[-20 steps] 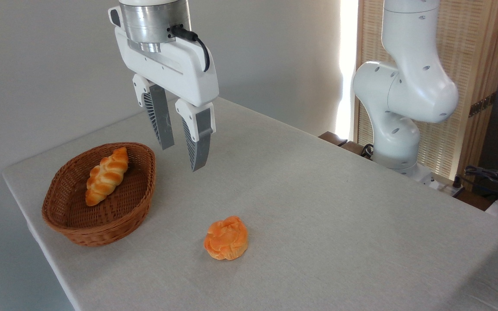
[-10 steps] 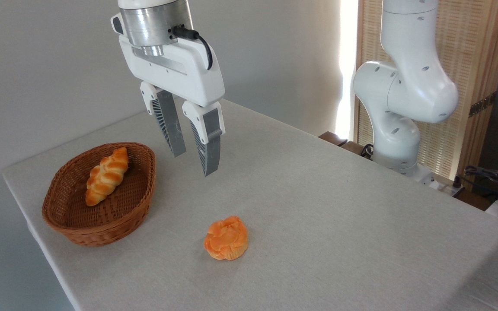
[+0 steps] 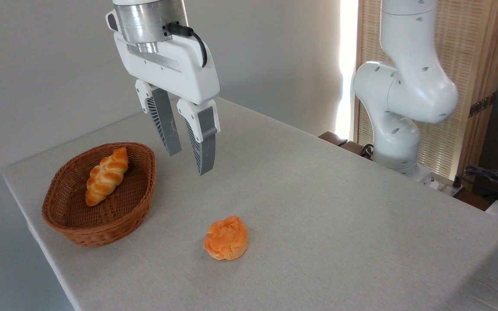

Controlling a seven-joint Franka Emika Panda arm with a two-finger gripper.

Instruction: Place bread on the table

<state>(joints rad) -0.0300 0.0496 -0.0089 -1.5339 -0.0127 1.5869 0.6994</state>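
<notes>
The bread (image 3: 226,238), a small round orange bun with a swirled top, lies on the light grey table (image 3: 318,207) toward its front edge. My gripper (image 3: 189,163) hangs in the air above the table, up and to the left of the bun, between it and the basket. Its two grey fingers (image 3: 201,144) point down with a wide gap between them and hold nothing.
A brown wicker basket (image 3: 102,224) stands at the left of the table with a braided golden loaf (image 3: 105,175) in it. The arm's white base (image 3: 400,129) rises at the back right, before a wooden slatted screen. Cables lie at the far right.
The gripper swung right and slightly down half a second ago, then came back a little left and up. Bun, basket and loaf have not moved.
</notes>
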